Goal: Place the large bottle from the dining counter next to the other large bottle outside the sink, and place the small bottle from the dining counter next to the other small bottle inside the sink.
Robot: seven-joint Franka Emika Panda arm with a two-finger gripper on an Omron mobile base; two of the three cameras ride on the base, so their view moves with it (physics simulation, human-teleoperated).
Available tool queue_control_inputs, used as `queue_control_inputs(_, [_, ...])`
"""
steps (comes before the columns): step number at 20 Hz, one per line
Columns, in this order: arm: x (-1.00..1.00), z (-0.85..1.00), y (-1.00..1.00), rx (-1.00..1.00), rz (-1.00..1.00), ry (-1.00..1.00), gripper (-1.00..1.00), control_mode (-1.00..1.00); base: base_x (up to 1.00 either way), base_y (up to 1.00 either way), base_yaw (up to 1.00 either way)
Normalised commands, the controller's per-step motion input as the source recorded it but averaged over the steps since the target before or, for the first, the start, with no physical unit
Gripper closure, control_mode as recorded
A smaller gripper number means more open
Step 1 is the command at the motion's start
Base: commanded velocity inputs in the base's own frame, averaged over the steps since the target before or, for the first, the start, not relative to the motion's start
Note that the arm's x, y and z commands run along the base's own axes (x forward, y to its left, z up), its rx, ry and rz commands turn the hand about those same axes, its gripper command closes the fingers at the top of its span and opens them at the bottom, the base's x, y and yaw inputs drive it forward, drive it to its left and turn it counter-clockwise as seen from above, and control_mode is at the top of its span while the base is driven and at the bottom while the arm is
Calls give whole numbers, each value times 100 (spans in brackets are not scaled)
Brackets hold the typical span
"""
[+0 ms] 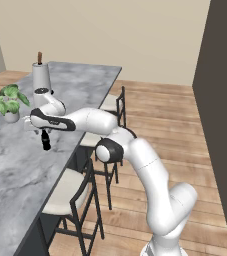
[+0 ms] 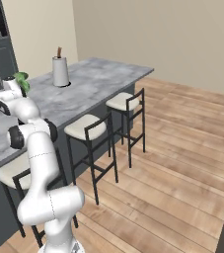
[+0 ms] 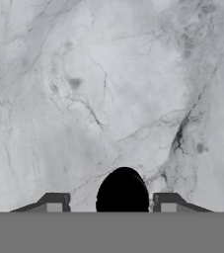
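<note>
The pincer point(image 1: 46, 136) points down over the marbled surface point(image 1: 15, 165) of the dining counter, near its stool-side edge. A small black bottle point(image 1: 46, 141) stands upright on the surface between the two fingers point(image 3: 54, 202). Gaps show on both sides, so it is not gripped yet. A potted plant point(image 1: 9, 102) stands near the opposite edge, and a paper towel roll point(image 1: 40, 75) stands toward the far end.

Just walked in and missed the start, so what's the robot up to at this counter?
The white arm reaches over the marbled dining counter with its claw pointing down over a small black bottle. The bottle's top sits between the fingertips, with gaps on both sides. A potted plant and a paper towel roll stand nearby.
</note>
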Motion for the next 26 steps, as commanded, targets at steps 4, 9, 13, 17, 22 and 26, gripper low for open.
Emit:
queue_control_inputs(4, [0,0,0,0,0,0,100,-100,0,0,0])
queue_control_inputs(9, [0,0,0,0,0,0,100,-100,0,0,0])
queue_control_inputs(13, [0,2,0,0,0,0,100,-100,0,0,0])
queue_control_inputs(17, [-35,36,-2,3,0,-2,100,-100,0,0,0])
queue_control_inputs(22, [-50,56,-15,6,0,0,100,-100,0,0,0])
queue_control_inputs(26, [-75,46,-42,6,0,0,100,-100,0,0,0])
